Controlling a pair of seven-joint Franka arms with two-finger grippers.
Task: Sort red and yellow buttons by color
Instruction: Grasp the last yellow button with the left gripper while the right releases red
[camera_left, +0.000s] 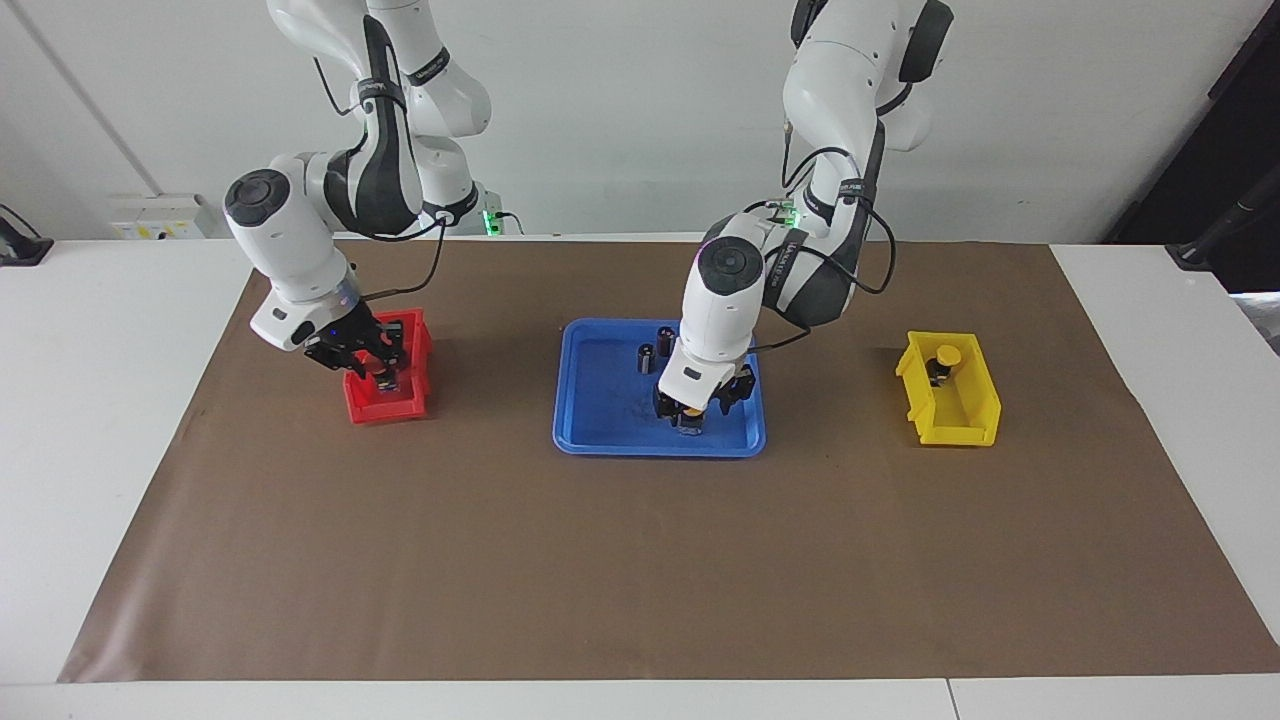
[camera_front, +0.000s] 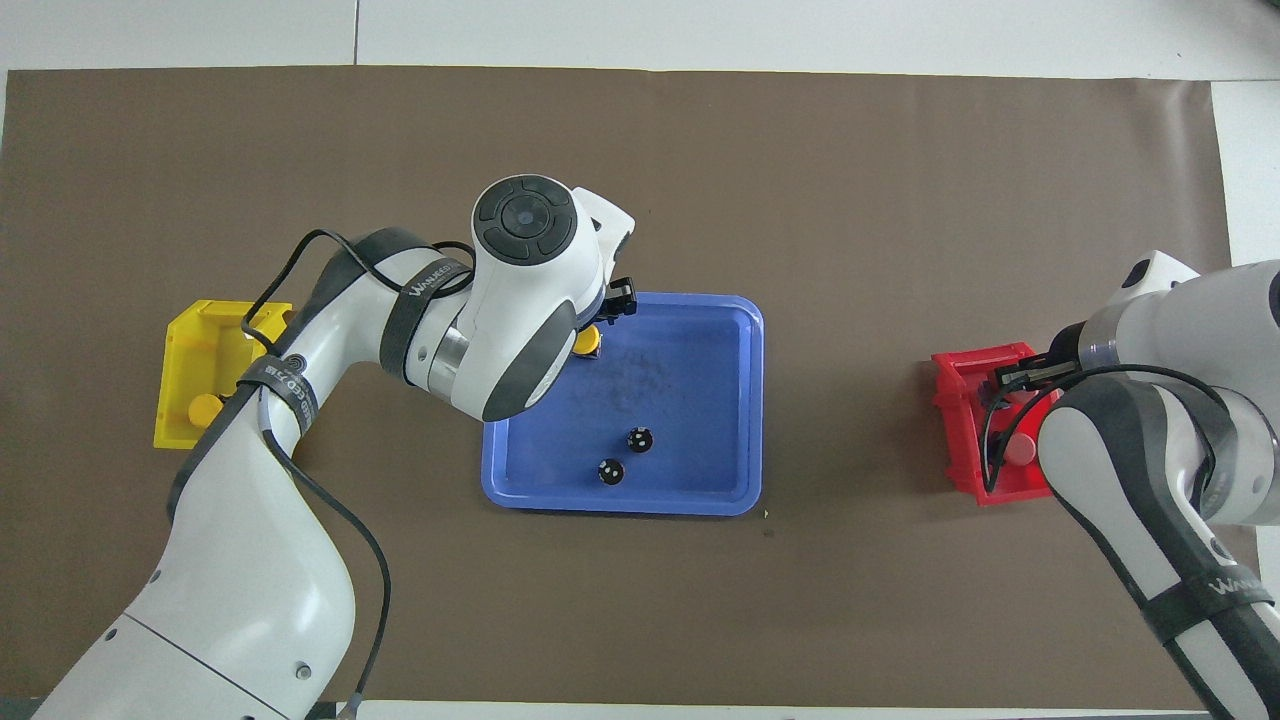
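Straddling a yellow button (camera_left: 690, 409) at the six o'clock edge of the blue tray (camera_left: 600, 425) in the facing view, the left pincer (camera_left: 692, 412) stands low, its gap partly narrowed; whether it grips, I cannot tell. The right pincer (camera_left: 384, 376), closed tight on a red button (camera_left: 384, 371), dips into the red bin (camera_left: 412, 400) at nine o'clock. Another yellow button (camera_left: 946, 357) sits in the yellow bin (camera_left: 975, 420) at three o'clock.

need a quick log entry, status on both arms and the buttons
Left gripper down around yellow button in blue tray. Right gripper shut in red bin. Nothing blocking.
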